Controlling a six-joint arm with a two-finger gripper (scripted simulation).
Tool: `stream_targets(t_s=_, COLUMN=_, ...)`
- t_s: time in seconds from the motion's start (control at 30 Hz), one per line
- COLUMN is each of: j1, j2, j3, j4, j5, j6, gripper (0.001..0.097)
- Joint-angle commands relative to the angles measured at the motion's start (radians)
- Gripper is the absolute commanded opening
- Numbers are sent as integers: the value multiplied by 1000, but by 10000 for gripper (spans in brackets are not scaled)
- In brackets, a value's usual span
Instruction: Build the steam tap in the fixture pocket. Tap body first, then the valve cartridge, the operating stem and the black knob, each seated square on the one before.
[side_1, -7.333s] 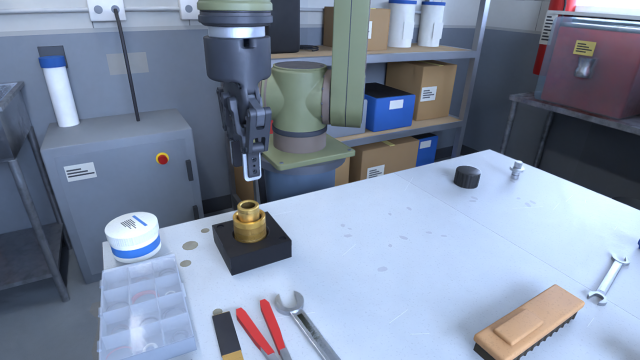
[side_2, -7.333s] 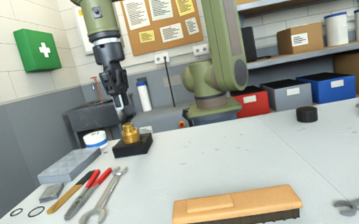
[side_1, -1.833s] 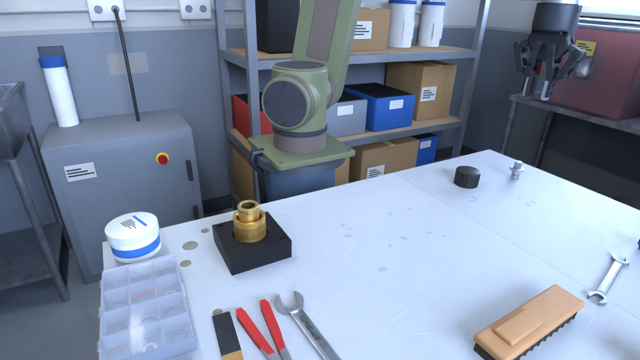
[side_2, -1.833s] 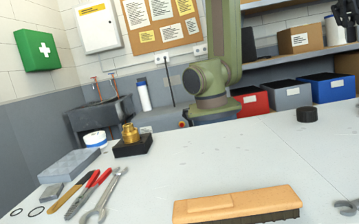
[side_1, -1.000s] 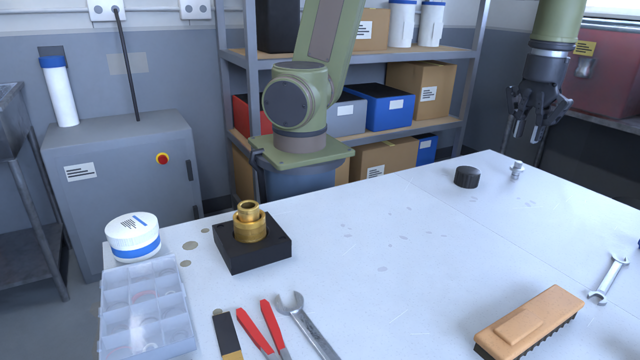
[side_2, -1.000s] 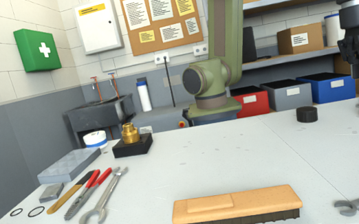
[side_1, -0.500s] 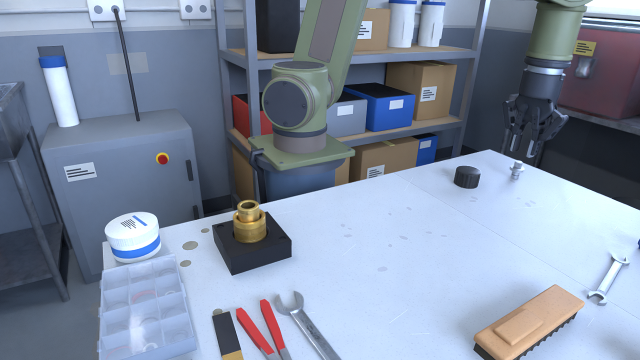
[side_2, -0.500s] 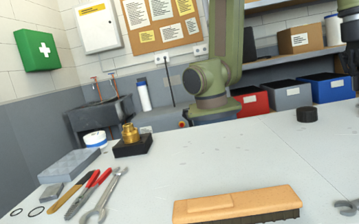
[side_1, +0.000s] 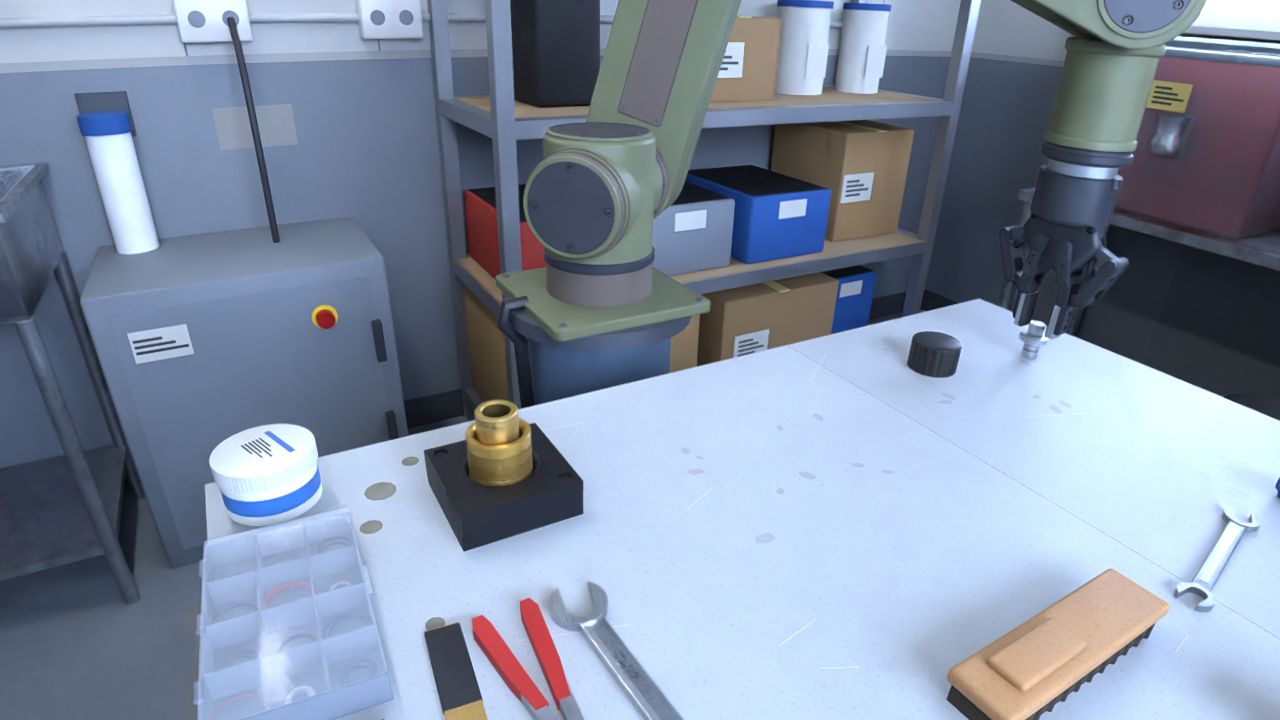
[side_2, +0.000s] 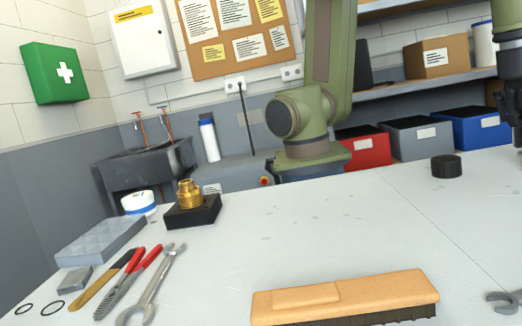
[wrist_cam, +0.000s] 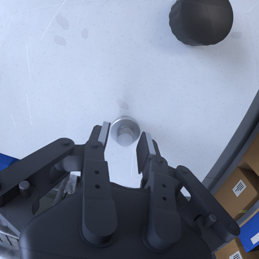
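Observation:
The brass valve cartridge (side_1: 496, 424) sits on the brass tap body (side_1: 499, 460) in the pocket of the black fixture (side_1: 503, 484) at the table's left. The black knob (side_1: 934, 353) rests on the table at the far right. The small steel operating stem (side_1: 1033, 338) stands upright a short way right of the knob. My gripper (side_1: 1044, 322) hangs directly over the stem, fingertips level with its top (wrist_cam: 124, 133). The gripper is open and holds nothing.
The table's far right edge (wrist_cam: 240, 147) runs close behind the stem. A small spanner (side_1: 1216, 555) and a tan brush block (side_1: 1058, 642) lie at the front right. Pliers (side_1: 528, 658), a large spanner (side_1: 609, 647) and a parts tray (side_1: 288, 617) lie at the front left.

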Motion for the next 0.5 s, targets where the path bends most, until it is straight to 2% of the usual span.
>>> stream_targets(t_s=0.0, j1=0, j2=-1, j3=-2, j4=0, j5=0, j6=0, gripper=390)
stream_targets(t_s=0.3, j1=0, j2=-1, j3=-1, j4=0, j5=0, j6=0, gripper=390)
stream_targets(t_s=0.47, j1=0, j2=-1, j3=-1, j4=0, j5=0, j6=0, gripper=295)
